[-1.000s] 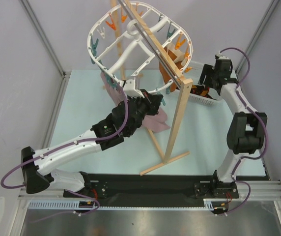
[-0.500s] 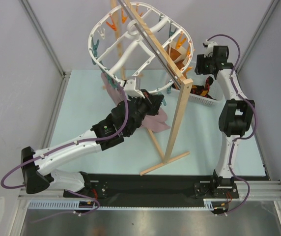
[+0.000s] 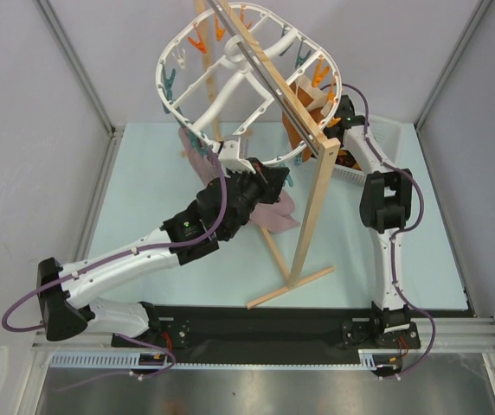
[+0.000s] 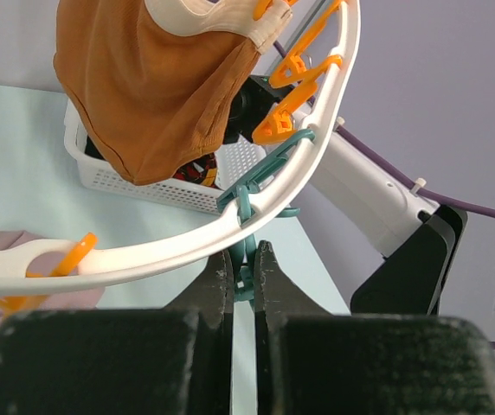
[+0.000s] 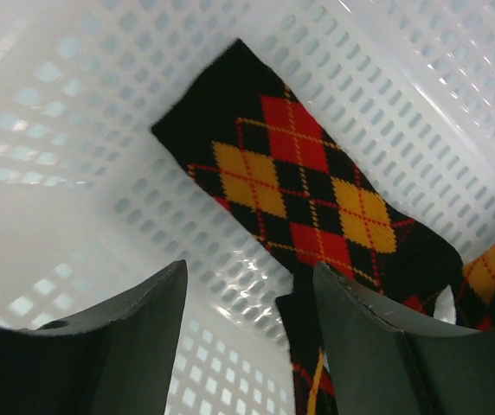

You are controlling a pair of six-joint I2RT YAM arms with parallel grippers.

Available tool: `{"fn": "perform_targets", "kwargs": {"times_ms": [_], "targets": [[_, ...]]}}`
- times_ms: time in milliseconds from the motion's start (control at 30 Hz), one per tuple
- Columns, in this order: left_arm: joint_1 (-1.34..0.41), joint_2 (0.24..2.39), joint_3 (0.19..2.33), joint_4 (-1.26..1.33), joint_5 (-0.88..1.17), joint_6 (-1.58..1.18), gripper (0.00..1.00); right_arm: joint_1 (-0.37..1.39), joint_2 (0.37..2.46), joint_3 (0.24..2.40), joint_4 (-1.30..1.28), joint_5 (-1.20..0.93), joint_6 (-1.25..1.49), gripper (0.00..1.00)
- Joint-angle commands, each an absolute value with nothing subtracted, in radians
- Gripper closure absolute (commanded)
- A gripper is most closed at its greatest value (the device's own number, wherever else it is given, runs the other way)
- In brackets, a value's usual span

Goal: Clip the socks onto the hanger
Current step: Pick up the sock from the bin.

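We have the left gripper (image 4: 244, 278) pinched on a teal clip (image 4: 246, 207) hanging under the rim of the hanger (image 4: 317, 147), jaws almost together w/ the clip's tail between them. Our read: this grip steadies the frame, which hangs off the wooden stand (image 3: 312, 207), and prob. squeezes the clip ready to take a sock. We can't tell if the clip mouth is actually open.

The right gripper (image 5: 247, 303) is down inside the white basket (image 5: 100, 112) w/ fingers spread wide and nothing between them, i.e. set up for a pick. The socks (image 5: 299, 199) lie on the basket floor. One runs diagonally, flat, just beyond the gap between the fingers and a bit toward the right-hand one in the wrist view, not touching either. A 2nd patterned bit shows at the right edge, partly cut off.

An orange garment (image 4: 144, 95) hangs from the hanger above the basket, so we judge the path from basket to clip is tight.
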State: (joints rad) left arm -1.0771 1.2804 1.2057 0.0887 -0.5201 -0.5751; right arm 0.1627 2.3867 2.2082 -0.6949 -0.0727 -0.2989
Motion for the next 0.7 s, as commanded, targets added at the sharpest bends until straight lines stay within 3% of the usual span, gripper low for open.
{"fn": "perform_targets", "kwargs": {"times_ms": [0,233,333,433,467,567,667], "targets": [[-1.075,1.256,1.190,0.086,-0.512,-0.563,1.00,0.146,2.419,2.269,-0.726,0.058,-0.338,0.35],[-1.075,1.259,1.184,0.091,-0.514,-0.560,1.00,0.140,2.425,2.257,-0.735,0.090,-0.342,0.36],[-1.075,1.259,1.181,0.095,-0.512,-0.560,1.00,0.127,2.413,2.223,-0.756,0.109,-0.327,0.41],[-1.075,1.261,1.180,0.095,-0.511,-0.560,1.00,0.111,2.376,2.175,-0.716,0.083,-0.295,0.57],[-1.075,1.261,1.180,0.095,-0.509,-0.560,1.00,0.098,2.369,2.157,-0.694,0.049,-0.284,0.70],[-1.075,1.258,1.178,0.091,-0.505,-0.566,1.00,0.071,2.347,2.163,-0.669,0.009,-0.230,0.94],[-1.075,1.250,1.170,0.087,-0.508,-0.574,1.00,0.051,2.283,2.140,-0.602,-0.050,-0.158,1.00]]}}
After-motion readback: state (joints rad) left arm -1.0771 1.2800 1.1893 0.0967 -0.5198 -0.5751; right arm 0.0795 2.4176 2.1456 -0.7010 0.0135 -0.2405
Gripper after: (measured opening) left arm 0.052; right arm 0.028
